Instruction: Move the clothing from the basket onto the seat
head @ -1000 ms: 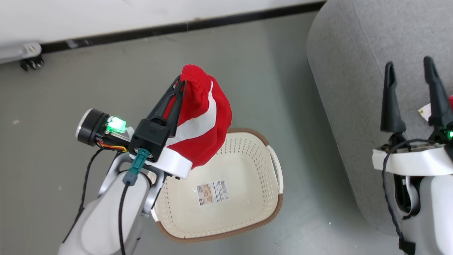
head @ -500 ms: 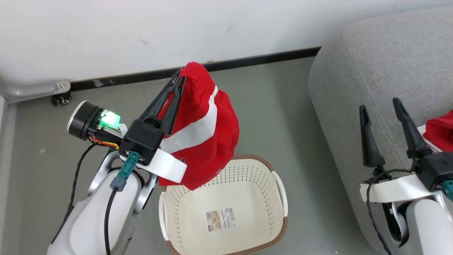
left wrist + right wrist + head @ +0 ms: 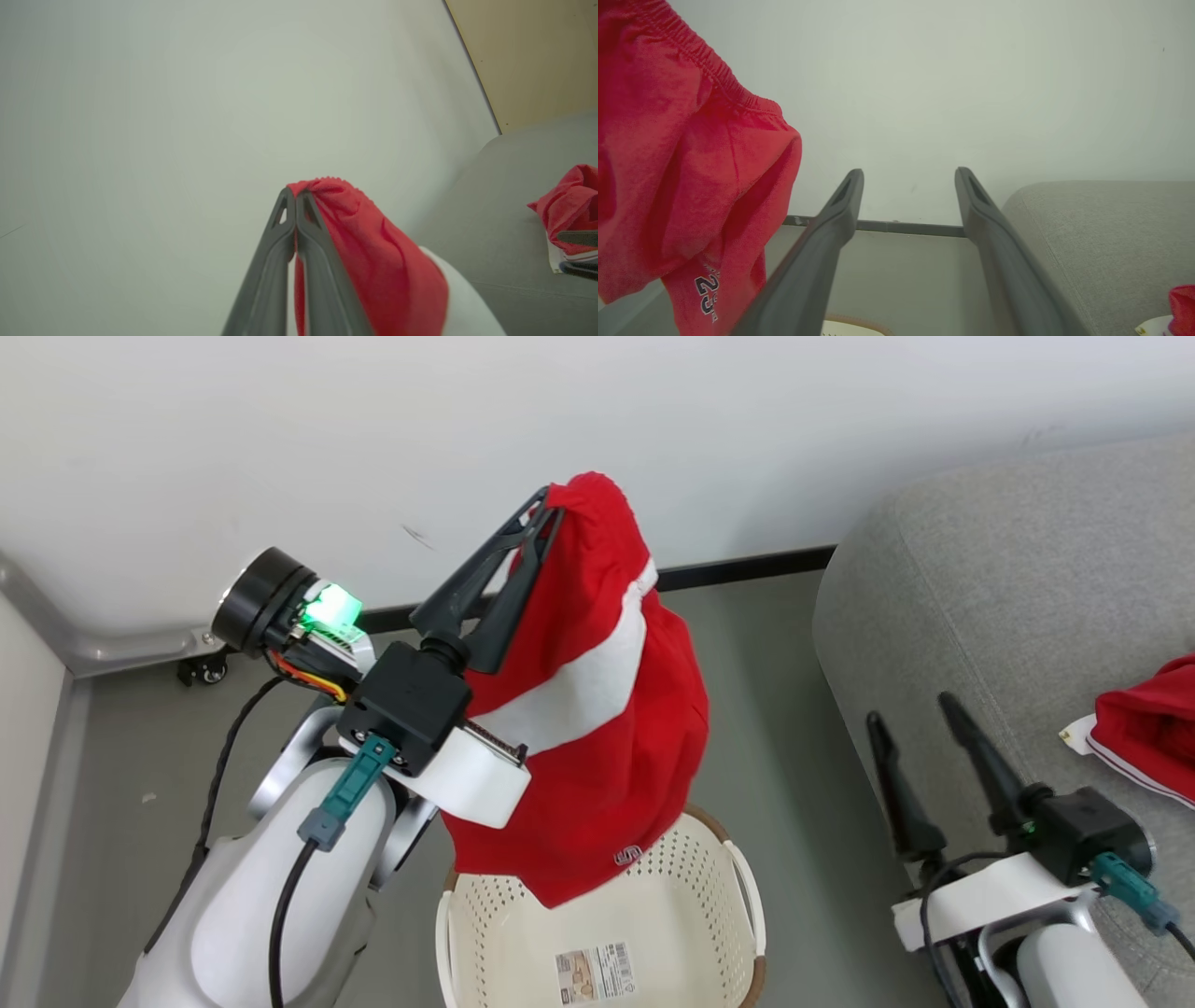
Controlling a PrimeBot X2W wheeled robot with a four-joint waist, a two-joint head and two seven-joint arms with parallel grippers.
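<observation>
The grey seat (image 3: 1008, 588) is found at the right; the basket (image 3: 695, 868) is left on the floor (image 3: 775, 644) beside it, only a label (image 3: 590, 973) seen on its bottom. The held garment (image 3: 607, 737) is hung above the basket's far rim, raised further off it than a second ago, the view itself being tilted up. A second garment (image 3: 1144, 723) is laid at the seat's right edge. The left gripper (image 3: 544, 507) is clamped on the held garment's waistband; the right gripper (image 3: 910, 709) is spread wide, empty. Only a carry to the seat is judged left
</observation>
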